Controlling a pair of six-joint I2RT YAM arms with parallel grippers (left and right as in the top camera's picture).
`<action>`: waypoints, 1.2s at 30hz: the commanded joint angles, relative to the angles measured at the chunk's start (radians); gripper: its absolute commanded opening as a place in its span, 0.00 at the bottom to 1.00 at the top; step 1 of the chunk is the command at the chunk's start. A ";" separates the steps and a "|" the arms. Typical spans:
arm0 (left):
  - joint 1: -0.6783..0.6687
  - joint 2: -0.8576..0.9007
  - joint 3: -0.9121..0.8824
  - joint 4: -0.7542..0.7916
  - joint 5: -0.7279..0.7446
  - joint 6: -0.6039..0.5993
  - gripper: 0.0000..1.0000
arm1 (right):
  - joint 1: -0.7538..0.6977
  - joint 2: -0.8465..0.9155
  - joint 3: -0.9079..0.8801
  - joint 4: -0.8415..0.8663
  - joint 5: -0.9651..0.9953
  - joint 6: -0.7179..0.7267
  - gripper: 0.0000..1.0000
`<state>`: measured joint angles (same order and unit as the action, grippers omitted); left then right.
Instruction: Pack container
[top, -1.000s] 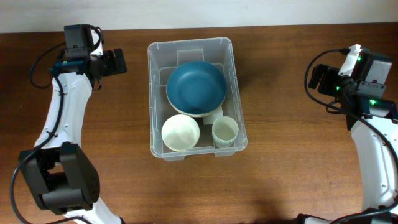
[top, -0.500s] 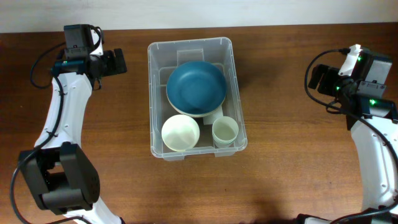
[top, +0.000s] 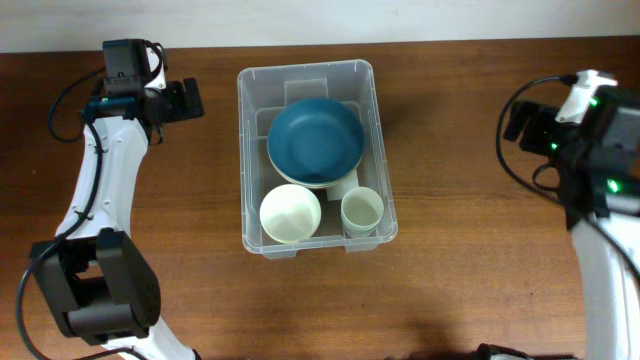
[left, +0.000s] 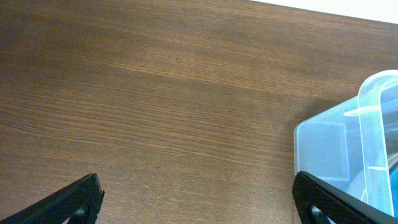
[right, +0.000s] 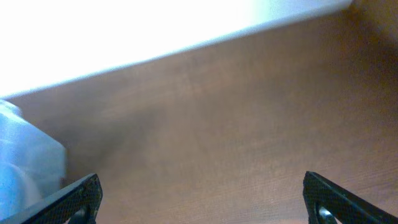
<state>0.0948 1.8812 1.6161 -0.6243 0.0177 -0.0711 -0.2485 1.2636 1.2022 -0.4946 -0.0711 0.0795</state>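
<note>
Wood-grained brown table (top: 460, 270) carries the container (top: 242, 160), a clear plastic bin standing upright about midway between the two arms, its long sides running front to back. At its near end two things sit side by side on the bin's floor: a cream bowl (top: 291, 214) on the left and a smaller pale cup (top: 361, 211) on the right, both mouth up and close together, though whether they touch cannot be told. Behind them, filling most of the bin's width, a dark blue bowl (top: 315, 140) rests on a pale bowl (top: 298, 181) whose rim shows under its near edge. The far end of the bin is bare plastic.

Farther back, level with that far end, the left gripper (top: 192, 100) hovers to the left of the bin, apart from it, its jaws spread wide and holding nothing. In the left wrist view its black fingertips (left: 78, 198) stand at the bottom corners, with table between them and a corner of the container at the right. The right gripper (top: 516, 120) hangs well apart from the bin on the other side, likewise spread wide and empty. The right wrist view is blurred, with a pale edge of the container at its far left. Beyond the table's back edge runs a white wall (top: 400, 20)
</note>
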 joint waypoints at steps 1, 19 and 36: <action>0.003 -0.031 0.017 0.003 -0.007 0.013 0.99 | 0.032 -0.195 0.010 0.003 0.008 0.007 0.99; 0.003 -0.031 0.017 0.003 -0.008 0.013 0.99 | 0.241 -0.980 -0.232 -0.084 -0.006 0.007 0.99; 0.003 -0.031 0.017 0.003 -0.008 0.013 0.99 | 0.242 -1.233 -1.034 0.650 -0.014 0.007 0.99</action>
<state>0.0948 1.8812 1.6161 -0.6235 0.0174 -0.0708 -0.0128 0.0448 0.2214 0.1188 -0.0765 0.0792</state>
